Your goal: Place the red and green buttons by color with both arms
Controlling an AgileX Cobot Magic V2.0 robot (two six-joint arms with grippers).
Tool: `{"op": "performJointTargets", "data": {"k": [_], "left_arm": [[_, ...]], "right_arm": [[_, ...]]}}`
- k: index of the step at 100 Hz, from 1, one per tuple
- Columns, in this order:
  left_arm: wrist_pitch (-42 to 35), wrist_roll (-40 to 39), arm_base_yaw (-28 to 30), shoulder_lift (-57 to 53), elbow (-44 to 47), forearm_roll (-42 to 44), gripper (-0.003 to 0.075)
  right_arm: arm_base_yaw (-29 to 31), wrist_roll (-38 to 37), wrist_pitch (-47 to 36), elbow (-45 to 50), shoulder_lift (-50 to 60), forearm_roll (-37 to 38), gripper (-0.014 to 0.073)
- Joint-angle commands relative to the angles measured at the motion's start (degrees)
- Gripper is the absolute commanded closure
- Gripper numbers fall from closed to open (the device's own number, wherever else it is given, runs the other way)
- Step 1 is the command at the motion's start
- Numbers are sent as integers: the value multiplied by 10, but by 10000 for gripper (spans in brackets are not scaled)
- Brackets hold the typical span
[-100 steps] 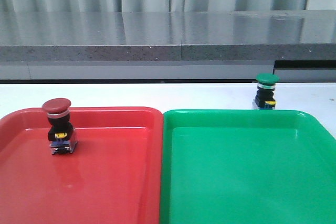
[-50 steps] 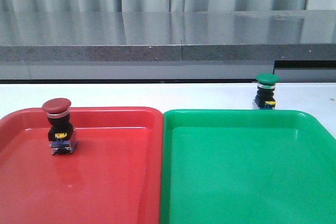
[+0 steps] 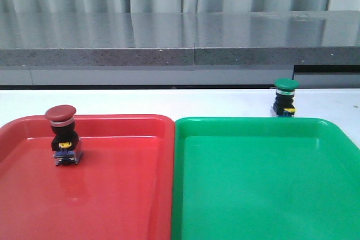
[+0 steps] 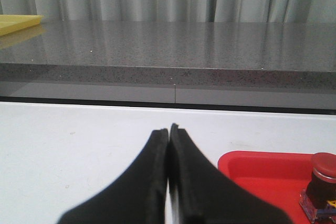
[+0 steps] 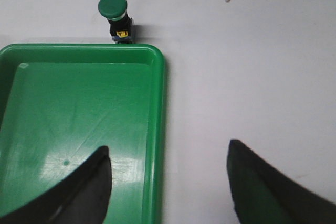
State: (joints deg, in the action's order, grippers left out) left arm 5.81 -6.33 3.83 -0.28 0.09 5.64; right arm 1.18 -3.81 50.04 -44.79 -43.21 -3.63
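Green button [image 5: 116, 18] upright on the tabletop [image 5: 247, 66] just beyond the green tray [image 5: 157, 129] — small, rigid, top-heavy; best gripped at its black body by the wide-spread right claw [image 5: 169, 182].

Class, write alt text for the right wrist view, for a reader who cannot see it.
The green button stands upright on the white table, just outside the far rim of the empty green tray. The open right gripper hangs above the tray's edge, holding nothing, its two black fingers framing the view.
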Motion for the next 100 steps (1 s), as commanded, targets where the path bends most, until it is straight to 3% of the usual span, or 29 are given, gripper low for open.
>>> {"op": "performJointTargets", "data": {"k": [1,30,72,100], "left_arm": [[-45,-4,1,-18,24,-1,739],[-45,-4,1,-18,24,-1,739],[-45,-4,1,-18,24,-1,739],[-45,-4,1,-18,24,-1,739]], "right_arm": [[1,7,-34,-20,-1,-20,86],[-10,8,-38,-90,-99,-41,86],[-85,8,-77,-243,-337,-41,86],[-91,8,-88,-333,-480,-27,86]]}}
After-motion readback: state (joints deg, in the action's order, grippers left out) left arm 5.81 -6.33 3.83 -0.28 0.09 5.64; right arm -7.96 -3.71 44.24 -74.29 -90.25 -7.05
